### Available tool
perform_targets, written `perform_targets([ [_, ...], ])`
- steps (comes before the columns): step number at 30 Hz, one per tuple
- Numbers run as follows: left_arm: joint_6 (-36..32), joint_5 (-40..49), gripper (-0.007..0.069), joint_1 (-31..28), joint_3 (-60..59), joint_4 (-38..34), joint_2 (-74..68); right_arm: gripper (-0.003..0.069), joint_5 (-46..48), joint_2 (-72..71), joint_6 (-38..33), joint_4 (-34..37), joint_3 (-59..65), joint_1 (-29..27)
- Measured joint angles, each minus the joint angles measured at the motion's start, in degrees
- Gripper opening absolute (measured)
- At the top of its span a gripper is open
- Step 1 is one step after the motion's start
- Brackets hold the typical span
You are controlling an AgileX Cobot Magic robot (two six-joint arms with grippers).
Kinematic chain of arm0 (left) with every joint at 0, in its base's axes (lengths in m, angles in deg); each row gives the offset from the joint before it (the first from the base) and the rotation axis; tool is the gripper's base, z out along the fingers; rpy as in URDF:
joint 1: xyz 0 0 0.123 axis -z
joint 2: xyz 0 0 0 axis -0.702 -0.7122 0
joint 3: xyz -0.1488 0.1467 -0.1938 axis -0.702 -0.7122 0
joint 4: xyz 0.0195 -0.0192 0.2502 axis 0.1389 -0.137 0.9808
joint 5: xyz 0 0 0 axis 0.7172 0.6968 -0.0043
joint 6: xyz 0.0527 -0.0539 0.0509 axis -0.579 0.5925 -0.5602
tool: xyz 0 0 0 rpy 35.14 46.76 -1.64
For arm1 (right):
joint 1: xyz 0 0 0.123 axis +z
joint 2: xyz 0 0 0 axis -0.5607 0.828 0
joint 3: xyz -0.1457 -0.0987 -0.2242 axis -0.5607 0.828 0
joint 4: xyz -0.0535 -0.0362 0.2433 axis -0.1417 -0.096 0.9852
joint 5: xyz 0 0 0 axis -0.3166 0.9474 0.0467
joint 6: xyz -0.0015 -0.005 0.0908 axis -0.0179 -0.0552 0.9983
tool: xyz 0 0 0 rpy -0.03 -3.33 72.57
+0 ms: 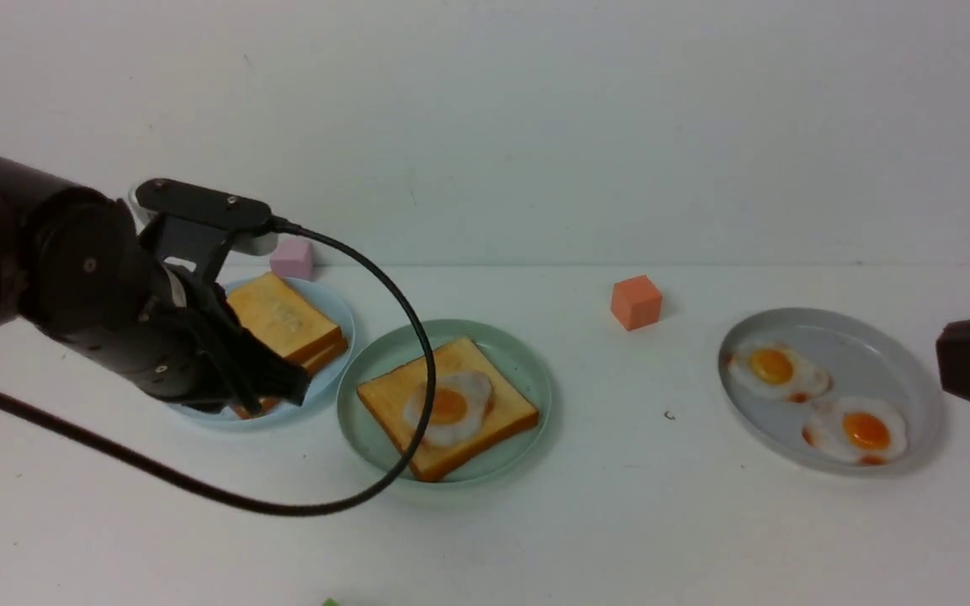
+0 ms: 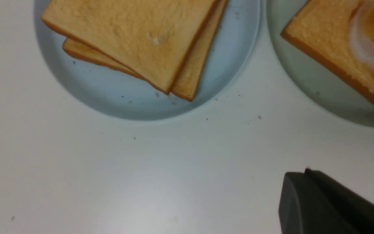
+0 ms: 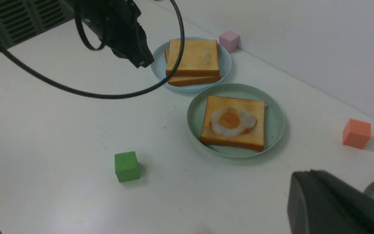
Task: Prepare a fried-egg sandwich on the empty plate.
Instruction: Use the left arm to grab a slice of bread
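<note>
A pale mint-green plate (image 1: 521,364) sits mid-table. One golden-brown toast slice (image 1: 461,357) lies flat on it, turned cornerwise. A white fried egg (image 1: 449,408) with an orange yolk rests on top, uncovered.

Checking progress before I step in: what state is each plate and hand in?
mint-green plate: holds a toast slice with a fried egg on it; no top slice yet.
light-blue plate: holds two toast slices, stacked, askew.
grey plate: holds two fried eggs, side by side.
left hand: in the air by the light-blue plate, nothing seen in it; open or shut unclear.
right hand: beside the grey plate, mostly out of frame; unclear.
</note>
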Motion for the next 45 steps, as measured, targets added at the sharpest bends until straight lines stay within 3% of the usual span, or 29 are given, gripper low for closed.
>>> perform_targets([
  [4, 1.4, -5.2, 0.0097, -0.4, 1.0, 5.6, -4.8, 0.0014, 0.0, 0.0, 0.0, 1.1, 0.0, 0.0],
  [9, 3.3, -2.4, 0.0185, -3.5, 7.8, 7.1, -10.3, 0.0017, 0.8, 0.0, 0.0, 1.5, 0.0, 0.0],
  [17, -12.1, 9.1, 0.0207, -5.2, 19.9, 1.9, -18.1, 0.0022, 1.4, 0.0, 0.0, 1.5, 0.0, 0.0],
  [22, -16.7, 10.0, 0.0225, -5.8, 22.5, 1.2, -20.6, 0.0022, 1.8, 0.0, 0.0, 1.7, 0.0, 0.0],
  [32, -21.1, 8.6, 0.0377, -6.2, 22.7, 2.7, -25.9, 0.0028, 1.8, 0.0, 0.0, 1.1, 0.1, 0.0],
  [41, -20.6, 5.4, 0.0394, -6.2, 22.9, 4.6, -28.6, 0.0031, 1.8, 0.0, 0.0, 1.1, 0.1, 0.0],
  [45, -20.3, 4.7, 0.0357, -6.2, 22.9, 5.6, -28.9, 0.0031, 1.8, 0.0, 0.0, 1.1, 0.1, 0.0],
])
